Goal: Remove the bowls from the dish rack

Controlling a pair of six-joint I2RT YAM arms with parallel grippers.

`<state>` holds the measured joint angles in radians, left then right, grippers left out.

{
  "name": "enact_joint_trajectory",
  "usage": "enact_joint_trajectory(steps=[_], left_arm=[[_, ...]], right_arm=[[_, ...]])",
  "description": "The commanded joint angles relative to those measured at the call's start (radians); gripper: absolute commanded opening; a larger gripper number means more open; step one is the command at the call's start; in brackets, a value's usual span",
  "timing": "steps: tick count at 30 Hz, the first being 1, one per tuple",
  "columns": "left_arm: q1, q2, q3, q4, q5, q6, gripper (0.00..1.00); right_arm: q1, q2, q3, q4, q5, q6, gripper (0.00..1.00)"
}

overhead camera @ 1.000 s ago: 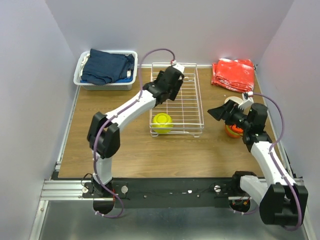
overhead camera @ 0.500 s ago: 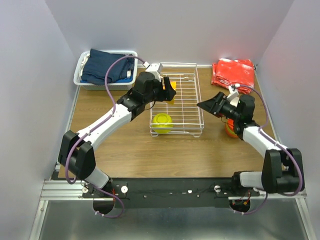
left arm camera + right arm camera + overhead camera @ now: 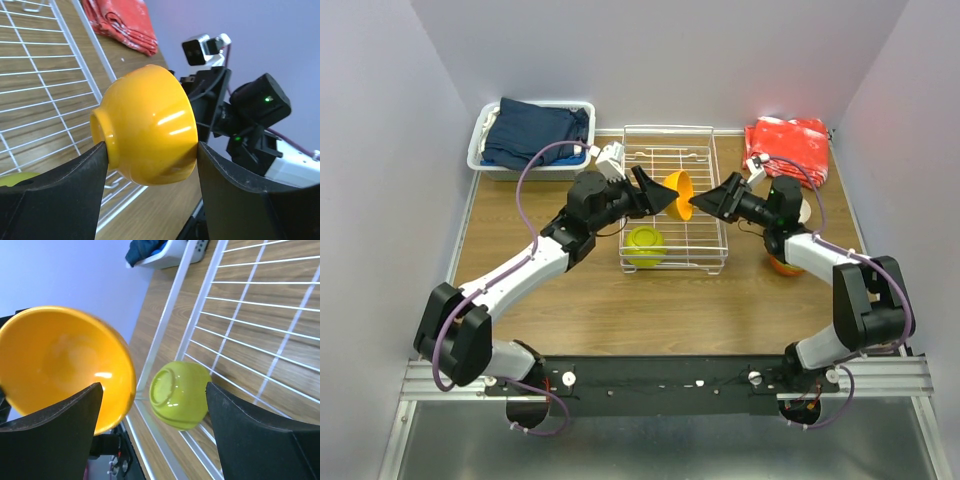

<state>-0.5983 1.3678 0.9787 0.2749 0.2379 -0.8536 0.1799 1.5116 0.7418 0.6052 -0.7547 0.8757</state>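
My left gripper (image 3: 665,192) is shut on an orange bowl (image 3: 678,188) and holds it on its side above the white wire dish rack (image 3: 692,228). In the left wrist view the bowl (image 3: 147,122) sits between both fingers (image 3: 65,200), its foot to the left. My right gripper (image 3: 698,203) is open and empty, just right of the bowl's open mouth (image 3: 60,365). A yellow-green bowl (image 3: 645,243) lies upside down in the rack's near left corner; it also shows in the right wrist view (image 3: 180,392). A red-orange bowl (image 3: 782,263) stands on the table under the right arm.
A white bin of dark-blue cloth (image 3: 530,135) stands at the back left. A red cloth (image 3: 785,145) lies at the back right and shows in the left wrist view (image 3: 120,22). A pale round thing (image 3: 800,208) shows behind the right arm, mostly hidden.
My left gripper took the orange bowl from the rack's far left and carried it right, above the rack. My right gripper swung left from the red-orange bowl to the orange bowl's mouth.
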Motion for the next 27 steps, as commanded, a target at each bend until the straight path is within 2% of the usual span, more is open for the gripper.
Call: enact_joint_trajectory(steps=[1, 3, 6, 7, 9, 10, 11, 12, 13, 14, 15, 17, 18, 20, 23, 24, 27], left_arm=[[0.003, -0.035, -0.038, 0.174, 0.070, -0.103, 0.25], [0.003, -0.036, -0.052, 0.201, 0.074, -0.122, 0.25], [0.003, -0.045, -0.067, 0.202, 0.071, -0.124, 0.25], [0.003, -0.050, -0.071, 0.202, 0.070, -0.121, 0.25], [0.003, -0.059, -0.083, 0.185, 0.049, -0.111, 0.27], [0.003, -0.067, -0.089, 0.176, 0.040, -0.101, 0.30], [0.003, -0.073, -0.100, 0.167, 0.028, -0.079, 0.35], [0.003, -0.081, -0.104, 0.137, 0.000, -0.062, 0.49], [0.003, -0.101, -0.109, 0.121, -0.015, -0.049, 0.56], [0.003, -0.113, -0.118, 0.104, -0.032, -0.033, 0.62], [0.003, -0.127, -0.121, 0.060, -0.064, 0.011, 0.72], [0.003, -0.174, -0.124, 0.003, -0.112, 0.054, 0.80], [0.003, -0.191, -0.123, -0.026, -0.135, 0.074, 0.90], [0.003, -0.249, -0.111, -0.127, -0.212, 0.148, 0.97], [0.003, -0.328, -0.077, -0.304, -0.337, 0.254, 0.99], [0.003, -0.346, -0.066, -0.398, -0.365, 0.286, 0.99], [0.003, -0.410, -0.028, -0.538, -0.471, 0.411, 0.99]], right_arm=[[0.055, 0.038, 0.054, 0.048, -0.020, 0.014, 0.87], [0.076, 0.045, 0.070, 0.036, -0.026, 0.009, 0.82], [0.087, 0.038, 0.071, 0.015, -0.038, -0.003, 0.64], [0.087, 0.030, 0.071, -0.002, -0.032, -0.010, 0.50], [0.087, -0.004, 0.076, -0.085, -0.014, -0.056, 0.35], [0.087, -0.020, 0.083, -0.119, 0.011, -0.078, 0.19], [0.086, -0.049, 0.088, -0.184, 0.023, -0.098, 0.12], [0.086, -0.069, 0.093, -0.220, 0.037, -0.136, 0.05], [0.087, -0.085, 0.108, -0.261, 0.067, -0.158, 0.01], [0.087, -0.102, 0.116, -0.350, 0.086, -0.182, 0.01], [0.087, -0.137, 0.125, -0.398, 0.109, -0.232, 0.01], [0.087, -0.172, 0.161, -0.506, 0.205, -0.286, 0.01], [0.086, -0.200, 0.177, -0.601, 0.245, -0.329, 0.01], [0.086, -0.228, 0.224, -0.782, 0.360, -0.369, 0.01], [0.086, -0.272, 0.280, -0.938, 0.538, -0.423, 0.01], [0.087, -0.280, 0.321, -1.038, 0.584, -0.447, 0.01], [0.087, -0.295, 0.417, -1.240, 0.789, -0.475, 0.01]])
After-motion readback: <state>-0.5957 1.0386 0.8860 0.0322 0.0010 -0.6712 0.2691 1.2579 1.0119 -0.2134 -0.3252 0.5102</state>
